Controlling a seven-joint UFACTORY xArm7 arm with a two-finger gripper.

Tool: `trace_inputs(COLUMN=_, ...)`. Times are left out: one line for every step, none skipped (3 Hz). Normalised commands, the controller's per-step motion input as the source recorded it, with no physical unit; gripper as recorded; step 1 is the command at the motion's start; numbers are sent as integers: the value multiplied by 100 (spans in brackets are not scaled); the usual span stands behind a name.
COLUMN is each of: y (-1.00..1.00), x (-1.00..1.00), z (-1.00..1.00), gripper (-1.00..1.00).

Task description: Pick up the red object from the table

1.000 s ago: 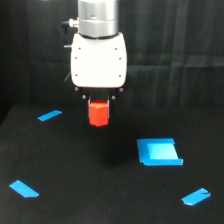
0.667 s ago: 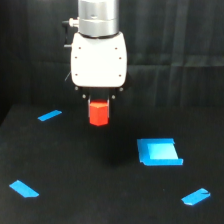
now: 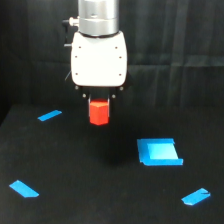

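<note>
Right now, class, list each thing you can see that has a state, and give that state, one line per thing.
Gripper: shut on the red block, raised.
Red block: held, upright, off the table.
Table: black, bearing blue pieces.
Blue square: flat on the table.
Blue strips: three, flat, apart from each other.
</note>
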Motion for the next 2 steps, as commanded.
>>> trace_inputs(y=5, x=-1, z=1, gripper=-94)
trace_inputs(y=3, x=-2, z=-4, gripper=-100)
